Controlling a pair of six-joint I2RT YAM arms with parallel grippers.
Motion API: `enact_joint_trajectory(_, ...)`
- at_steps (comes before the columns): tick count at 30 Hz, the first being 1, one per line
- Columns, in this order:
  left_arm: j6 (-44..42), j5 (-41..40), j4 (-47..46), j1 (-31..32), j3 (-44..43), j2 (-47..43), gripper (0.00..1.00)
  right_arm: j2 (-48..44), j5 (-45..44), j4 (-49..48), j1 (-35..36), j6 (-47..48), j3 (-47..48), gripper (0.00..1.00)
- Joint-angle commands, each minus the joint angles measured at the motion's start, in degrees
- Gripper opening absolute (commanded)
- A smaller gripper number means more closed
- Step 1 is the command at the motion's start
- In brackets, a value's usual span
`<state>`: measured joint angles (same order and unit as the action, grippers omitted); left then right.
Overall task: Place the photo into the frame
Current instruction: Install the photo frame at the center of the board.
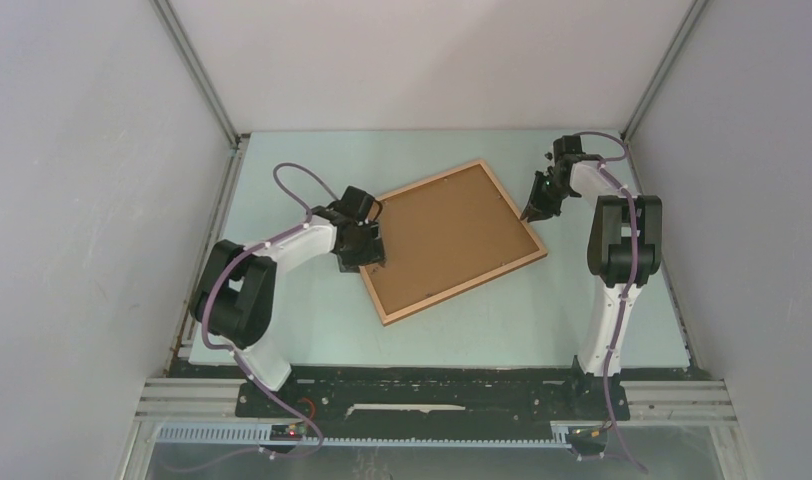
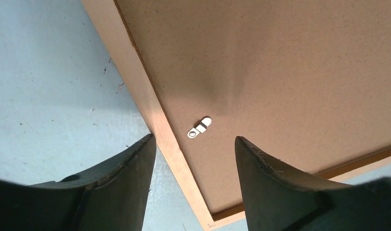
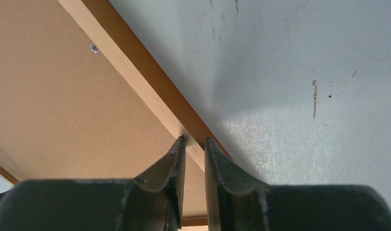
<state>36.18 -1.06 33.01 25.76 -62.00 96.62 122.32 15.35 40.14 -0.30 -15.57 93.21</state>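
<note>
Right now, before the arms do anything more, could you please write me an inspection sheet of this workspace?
Surface: pale green table, a few small scuffs.
Job's things: frame lies flat, back up, with the brown backing board in it and a white clip on the board; photo not seen.
Clutter: nothing seen.
Grippers: left gripper open, fingers either side of the frame's rail by the clip; right gripper at the opposite rail, fingers almost together, grip cannot be told.
Cables: purple cable along each arm, off the frame.
Surroundings: plain grey walls.

Light wooden frame (image 1: 466,288) face-down, askew
</note>
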Motion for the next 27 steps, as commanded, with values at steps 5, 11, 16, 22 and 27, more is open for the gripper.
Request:
enact_joint_trajectory(5, 2.5, -0.6, -0.7, 0.0, 1.7, -1.2, 0.66, 2.8, 2.0, -1.6, 0.8, -0.8, -0.1, 0.25)
enact_joint_trajectory(11, 3.5, -1.9, -0.3, 0.0, 2.9, -2.1, 0.72, 2.8, 2.5, -1.8, 0.7, -0.9, -0.2, 0.25)
enact_joint_trajectory(16, 4.3, -4.1, -0.9, 0.0, 4.1, -5.0, 0.79, 2.7, 2.7, -1.8, 0.7, -0.8, -0.2, 0.26)
enact_joint_trajectory(22, 4.5, -3.9, -1.4, 0.0, 4.6, -3.9, 0.79, 1.8, 3.2, -2.1, 0.8, 0.2, -0.9, 0.46)
enact_joint_trajectory(27, 4.9, -2.3, -3.0, 0.0, 2.9, -0.4, 0.76, 1.5, 0.1, 0.1, 0.8, 0.6, -0.8, 0.44)
